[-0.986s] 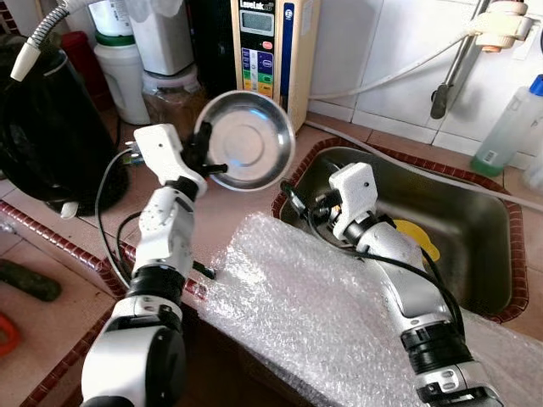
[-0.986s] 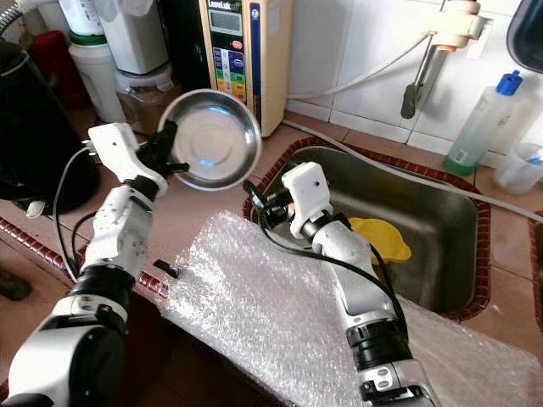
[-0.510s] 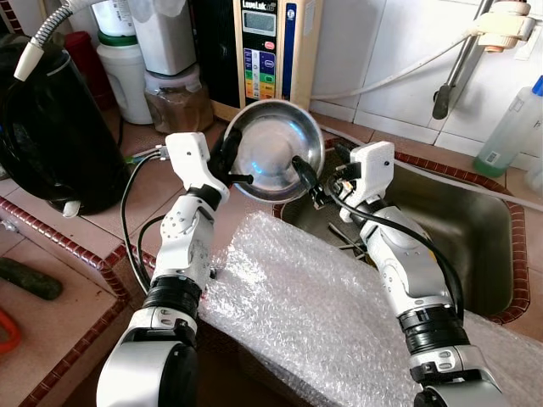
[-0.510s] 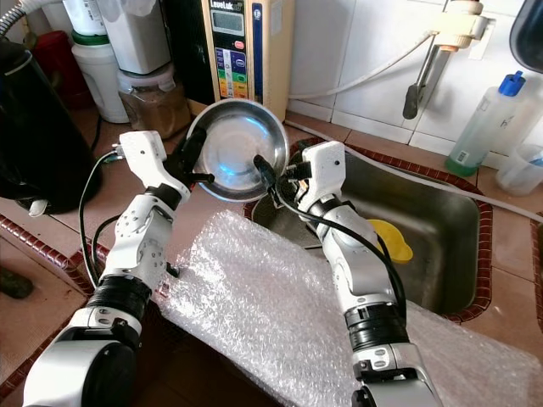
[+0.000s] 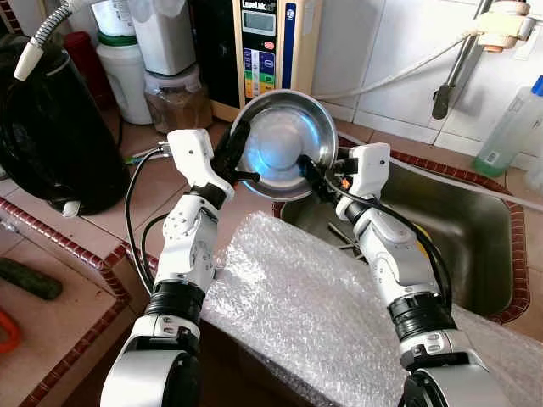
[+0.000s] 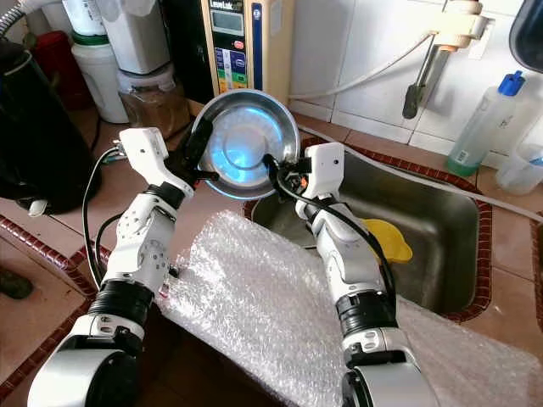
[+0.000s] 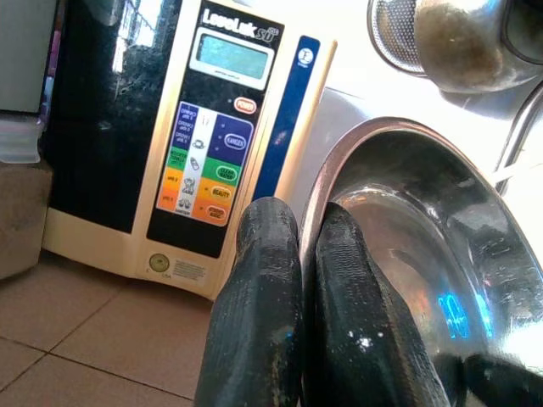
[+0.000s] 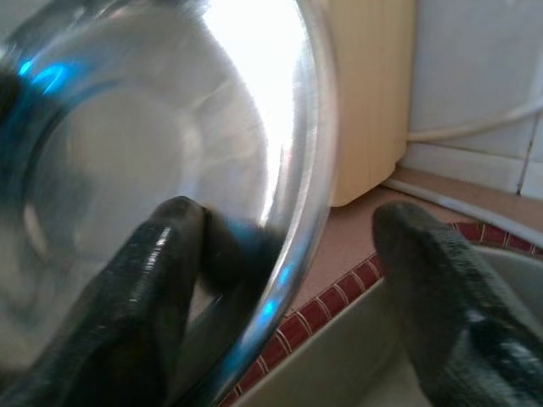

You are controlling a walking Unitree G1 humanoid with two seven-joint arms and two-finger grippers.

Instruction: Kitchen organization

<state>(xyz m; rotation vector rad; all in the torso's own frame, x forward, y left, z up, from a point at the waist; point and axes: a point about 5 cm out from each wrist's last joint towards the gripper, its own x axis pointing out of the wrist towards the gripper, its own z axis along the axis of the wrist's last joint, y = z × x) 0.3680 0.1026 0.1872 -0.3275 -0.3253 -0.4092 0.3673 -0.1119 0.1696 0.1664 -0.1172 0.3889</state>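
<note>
Two pincers meet the steel bowl: left pincer clamps its rim, right pincer gapes astride the opposite rim.

- The steel bowl is held above the desk, over the left rim of the sink.
- The left tool clamps the bowl's left rim; the right tool straddles its right rim, one finger inside, one outside.
- The water machine stands behind the bowl, against the wall.
- A jar stands left of the machine, and a kettle further left.
- A bubble wrap sheet lies before the sink, over the desk's front edge.
- A bottle stands behind the sink, at the right.
</note>
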